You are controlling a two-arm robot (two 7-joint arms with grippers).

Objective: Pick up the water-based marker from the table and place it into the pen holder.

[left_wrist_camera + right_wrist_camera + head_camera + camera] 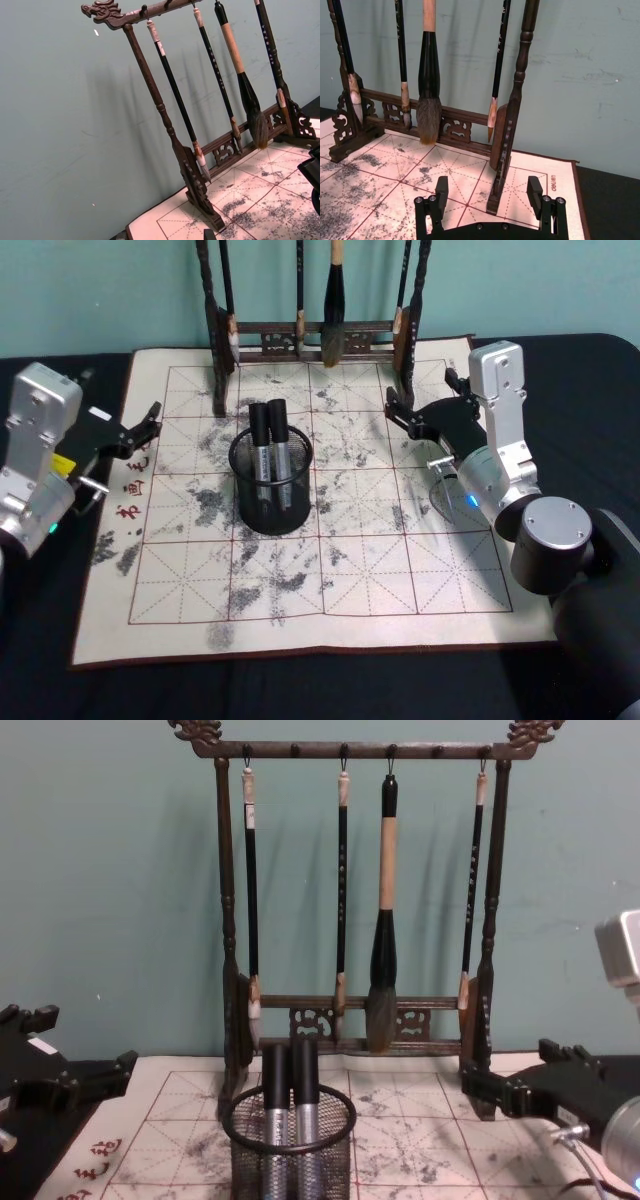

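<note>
Hovering low over mat's right side, right gripper (400, 410) jaws wide apart, empty, pointing at brush rack (300, 335); left gripper (150, 425) parked at mat's left edge, open; two markers (270, 455) upright in pen holder (272, 505), left of right gripper

A black wire-mesh pen holder (271, 483) is seen upright near the centre of the ink-smudged calligraphy mat (400, 580). Two markers (271, 455), black-capped with silver barrels, are held upright inside it, side by side.
</note>
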